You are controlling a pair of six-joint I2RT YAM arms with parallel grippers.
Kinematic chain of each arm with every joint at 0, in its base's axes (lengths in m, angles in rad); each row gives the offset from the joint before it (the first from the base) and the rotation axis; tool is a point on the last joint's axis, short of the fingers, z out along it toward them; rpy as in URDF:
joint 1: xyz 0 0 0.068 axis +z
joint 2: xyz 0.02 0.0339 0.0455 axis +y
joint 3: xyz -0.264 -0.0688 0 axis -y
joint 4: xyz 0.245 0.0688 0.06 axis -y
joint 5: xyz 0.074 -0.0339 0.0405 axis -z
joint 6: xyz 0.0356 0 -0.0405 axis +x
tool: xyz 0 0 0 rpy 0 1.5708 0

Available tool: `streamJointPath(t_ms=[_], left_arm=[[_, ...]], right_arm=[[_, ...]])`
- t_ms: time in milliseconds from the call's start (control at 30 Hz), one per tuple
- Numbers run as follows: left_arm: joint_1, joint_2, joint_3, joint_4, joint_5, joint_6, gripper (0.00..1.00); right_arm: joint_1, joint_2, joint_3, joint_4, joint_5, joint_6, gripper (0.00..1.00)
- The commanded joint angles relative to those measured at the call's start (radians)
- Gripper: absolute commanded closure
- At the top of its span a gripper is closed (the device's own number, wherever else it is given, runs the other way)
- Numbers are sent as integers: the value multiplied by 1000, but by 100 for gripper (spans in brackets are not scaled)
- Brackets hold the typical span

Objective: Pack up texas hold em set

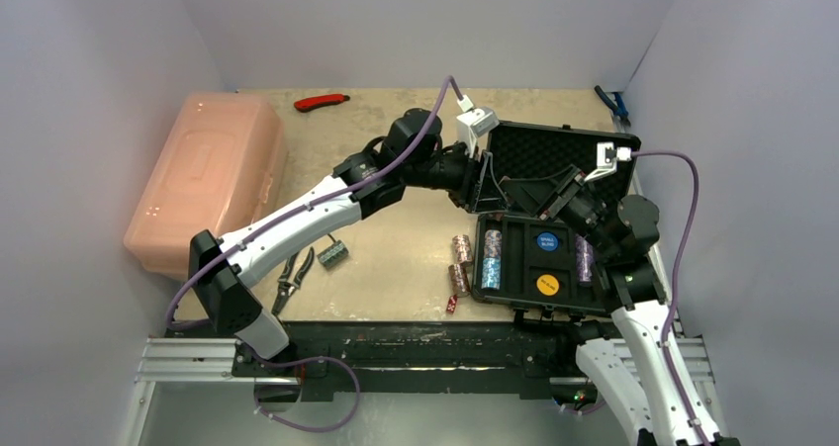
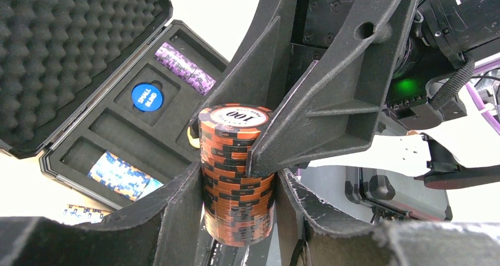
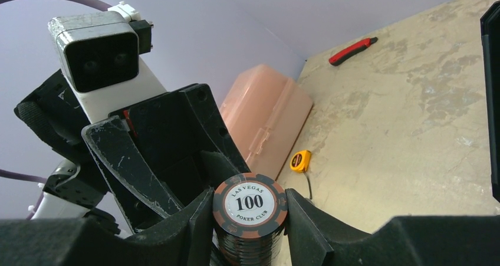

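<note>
Left claw (image 2: 239,186) and right claw (image 3: 247,206) both clamp the orange-and-black poker chip stack (image 2: 230,151). Keep it square; release left first

Table (image 1: 406,258): tan, worn top.
Pink box (image 1: 203,179): translucent, lid shut, at the left edge.
Knife (image 1: 322,101): red, at the far edge.
Pliers (image 1: 294,273): near edge, grey block (image 1: 332,255) just beside.
Blue tool (image 1: 613,104): far right corner.
Tape measure (image 3: 301,160): yellow, near the pink box.
</note>
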Motion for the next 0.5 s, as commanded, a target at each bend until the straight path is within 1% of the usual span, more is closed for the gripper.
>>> streamJointPath(t_ms=[0,33,67,200,333,467], left_arm=[[3,-12,83,87,-27,-22,99],[3,-13,81,83,-32,-21,96],[2,-16,79,78,-34,-21,91],[3,-35,39,85,-52,-13,66],[2,-50,13,70,-62,-2,50],[2,-90,-52,67,-86,11,32]], right_arm=[[5,4,53,-67,25,-46,97],[5,3,59,-83,27,-49,100],[5,0,66,-99,30,-55,100],[5,-30,79,-136,58,-69,100],[5,-47,80,-151,72,-73,100],[4,-50,102,-184,84,-99,100]])
